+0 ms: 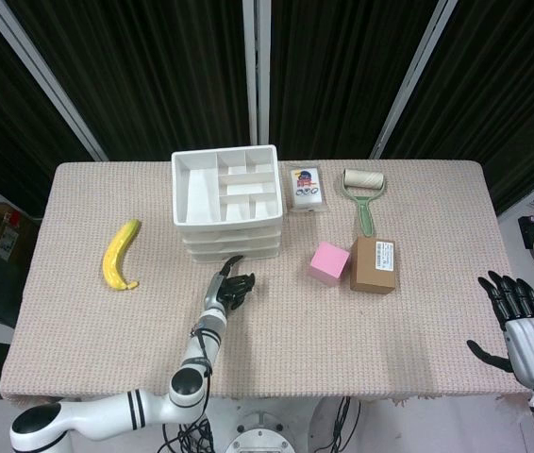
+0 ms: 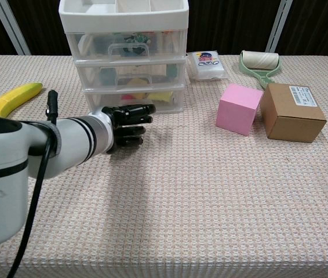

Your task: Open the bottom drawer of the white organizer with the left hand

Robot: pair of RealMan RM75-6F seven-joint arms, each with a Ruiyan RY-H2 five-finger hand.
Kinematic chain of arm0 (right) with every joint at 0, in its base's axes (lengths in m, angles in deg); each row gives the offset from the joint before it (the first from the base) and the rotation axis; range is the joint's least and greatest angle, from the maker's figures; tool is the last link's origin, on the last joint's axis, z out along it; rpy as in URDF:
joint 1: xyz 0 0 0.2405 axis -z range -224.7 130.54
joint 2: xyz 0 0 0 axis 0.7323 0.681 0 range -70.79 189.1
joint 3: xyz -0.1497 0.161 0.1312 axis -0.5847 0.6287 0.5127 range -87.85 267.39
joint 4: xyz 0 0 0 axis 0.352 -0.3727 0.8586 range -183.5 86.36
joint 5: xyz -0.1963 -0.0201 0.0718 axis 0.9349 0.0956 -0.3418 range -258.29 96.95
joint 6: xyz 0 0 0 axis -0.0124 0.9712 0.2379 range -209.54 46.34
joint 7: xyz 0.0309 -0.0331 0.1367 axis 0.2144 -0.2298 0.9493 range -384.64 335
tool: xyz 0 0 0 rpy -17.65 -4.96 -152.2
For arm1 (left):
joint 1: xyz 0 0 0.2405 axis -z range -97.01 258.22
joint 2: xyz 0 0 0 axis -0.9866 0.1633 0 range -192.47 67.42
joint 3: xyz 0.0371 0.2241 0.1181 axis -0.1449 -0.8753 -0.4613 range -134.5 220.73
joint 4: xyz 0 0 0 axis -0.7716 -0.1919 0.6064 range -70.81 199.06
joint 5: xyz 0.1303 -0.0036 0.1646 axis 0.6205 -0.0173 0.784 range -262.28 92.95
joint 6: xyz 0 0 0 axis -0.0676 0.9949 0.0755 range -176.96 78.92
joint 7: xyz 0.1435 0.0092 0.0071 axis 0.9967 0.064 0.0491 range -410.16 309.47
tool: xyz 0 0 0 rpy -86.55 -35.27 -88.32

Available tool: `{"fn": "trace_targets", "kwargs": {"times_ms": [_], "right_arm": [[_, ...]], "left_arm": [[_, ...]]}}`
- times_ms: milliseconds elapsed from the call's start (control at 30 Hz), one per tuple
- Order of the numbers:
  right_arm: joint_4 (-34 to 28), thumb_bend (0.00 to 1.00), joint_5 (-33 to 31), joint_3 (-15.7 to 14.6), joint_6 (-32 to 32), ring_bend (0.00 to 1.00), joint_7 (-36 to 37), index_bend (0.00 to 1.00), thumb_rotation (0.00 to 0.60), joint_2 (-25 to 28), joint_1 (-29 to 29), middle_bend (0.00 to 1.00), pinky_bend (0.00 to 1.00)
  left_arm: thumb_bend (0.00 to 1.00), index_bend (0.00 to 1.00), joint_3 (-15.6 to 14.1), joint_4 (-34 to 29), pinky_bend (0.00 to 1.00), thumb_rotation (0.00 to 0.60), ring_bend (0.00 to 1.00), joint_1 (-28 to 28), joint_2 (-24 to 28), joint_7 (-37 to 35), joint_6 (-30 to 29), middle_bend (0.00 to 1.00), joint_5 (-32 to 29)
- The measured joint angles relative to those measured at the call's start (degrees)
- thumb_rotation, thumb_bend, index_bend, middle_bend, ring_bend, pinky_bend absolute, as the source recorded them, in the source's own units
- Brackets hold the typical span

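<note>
Setting: black curtains with pale poles stand behind a table (image 1: 88, 330) covered by a beige woven cloth.

Left hand: the left hand (image 2: 128, 122) is low over the cloth, just in front of the bottom drawer (image 2: 135, 99). Its dark fingers (image 2: 142, 110) are curled inward and reach toward the drawer front. Whether they touch the drawer, I cannot tell. Nothing is held in this hand.

Left arm: the white forearm (image 2: 48, 147) comes from the near left edge of the table and points to the organizer.

Task thing: the white organizer (image 1: 227, 202) stands at the back of the table, left of the middle. It has three clear drawers under an open top tray with dividers. In the chest view the bottom drawer looks closed, flush with the two drawers above it, and coloured things show through its front.

Near things: a banana (image 1: 121, 255) lies to the left of the organizer, well apart from it. A small flat packet (image 1: 307, 187) lies just beside the organizer on its right.

Further right: a lint roller (image 1: 363, 192) with a green handle lies near the back. A pink cube (image 1: 328, 262) stands in front of it, just beside a brown cardboard box (image 1: 373, 264).

Right hand: the right hand (image 1: 520, 326) is at the near right corner, beyond the table edge, with fingers spread and nothing in it.
</note>
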Motion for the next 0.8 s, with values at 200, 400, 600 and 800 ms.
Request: {"fn": "trace_targets", "kwargs": {"times_ms": [200, 400, 600, 800], "right_arm": [[0.1, 0.08, -0.1, 0.0, 0.1, 0.0, 0.2, 0.0, 0.6, -0.1, 0.1, 0.0, 0.0], [0.2, 0.08, -0.2, 0.0, 0.2, 0.0, 0.2, 0.0, 0.6, -0.2, 0.0, 0.0, 0.0], [0.3, 0.08, -0.2, 0.0, 0.2, 0.0, 0.3, 0.0, 0.6, -0.2, 0.1, 0.0, 0.0], [0.6, 0.08, -0.3, 0.1, 0.2, 0.0, 0.6, 0.0, 0.6, -0.2, 0.2, 0.0, 0.0]], "left_arm": [[0.45, 0.2, 2.3, 1.6, 1.0, 0.6, 0.9, -0.2, -0.5, -2.3, 2.1, 0.75, -1.9], [0.48, 0.25, 4.2, 2.7, 1.0, 0.6, 0.9, -0.2, 0.0, -3.5, 4.5, 0.76, -5.2], [0.5, 0.31, 5.6, 3.4, 1.0, 0.6, 0.9, 0.0, 1.1, -4.3, 6.7, 0.76, -8.6], [0.52, 0.39, 5.8, 3.7, 1.0, 0.6, 0.9, 0.7, 1.9, -4.6, 7.2, 0.77, -9.8]]}}
